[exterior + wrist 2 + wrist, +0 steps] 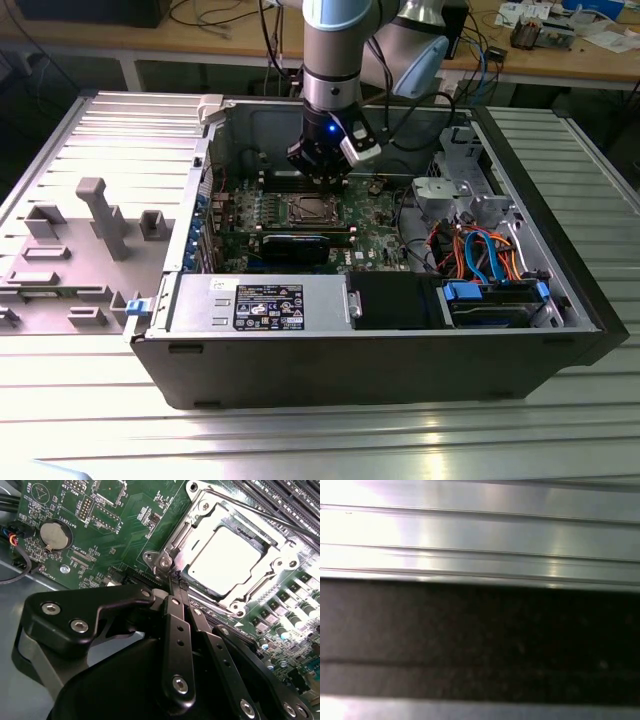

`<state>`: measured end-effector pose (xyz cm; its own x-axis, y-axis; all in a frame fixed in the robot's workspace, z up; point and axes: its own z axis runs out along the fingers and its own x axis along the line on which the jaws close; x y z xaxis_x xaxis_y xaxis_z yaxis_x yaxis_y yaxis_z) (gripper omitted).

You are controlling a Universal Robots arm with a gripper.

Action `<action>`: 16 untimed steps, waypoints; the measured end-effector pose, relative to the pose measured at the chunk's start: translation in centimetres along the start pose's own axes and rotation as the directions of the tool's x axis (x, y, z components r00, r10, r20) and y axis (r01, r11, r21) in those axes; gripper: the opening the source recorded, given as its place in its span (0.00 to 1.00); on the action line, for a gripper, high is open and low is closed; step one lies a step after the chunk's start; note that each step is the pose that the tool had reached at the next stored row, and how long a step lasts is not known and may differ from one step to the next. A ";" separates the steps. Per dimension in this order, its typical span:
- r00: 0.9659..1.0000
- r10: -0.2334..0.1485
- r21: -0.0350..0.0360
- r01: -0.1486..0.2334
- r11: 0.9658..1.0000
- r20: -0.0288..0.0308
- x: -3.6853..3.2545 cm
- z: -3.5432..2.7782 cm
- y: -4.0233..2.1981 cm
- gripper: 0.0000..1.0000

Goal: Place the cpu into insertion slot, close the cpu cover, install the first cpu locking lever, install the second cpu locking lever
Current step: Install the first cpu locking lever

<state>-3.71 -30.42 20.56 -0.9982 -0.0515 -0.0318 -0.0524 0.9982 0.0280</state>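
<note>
One arm: the robot arm reaches down into an open computer case that lies on a ribbed metal table.
Gripper: in the exterior view the gripper hangs just above the green circuit board, close behind the socket; in the second wrist view the gripper has its two black fingers pressed together to a thin tip, with nothing seen between them.
Tip position: the closed tip sits right at the corner of the metal frame, beside a shiny lever end; whether it touches is unclear.
Chip: the cpu lies flat in the insertion slot, its pale silver top showing through the window.
Cover: the cpu cover lies down flat around the chip.
Lever: a thin dark rod runs along the far edge of the cover.
Nearby parts: a round coin battery sits on the board, well apart from the socket.
Case contents: a silver power supply lines the near wall.
First wrist view: ribbed metal above a dark band.
</note>
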 end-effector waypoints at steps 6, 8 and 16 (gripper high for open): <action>1.000 0.000 0.003 0.000 1.000 0.000 0.00 0.18 -0.02 0.11; 1.000 0.000 0.004 0.000 1.000 0.000 0.00 0.29 -0.02 0.11; 1.000 0.000 -0.015 0.000 1.000 0.001 -0.02 -0.10 -0.01 0.11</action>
<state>-3.69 -30.43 20.67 -0.9982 -0.0512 -0.0326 -0.0526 0.9977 0.0433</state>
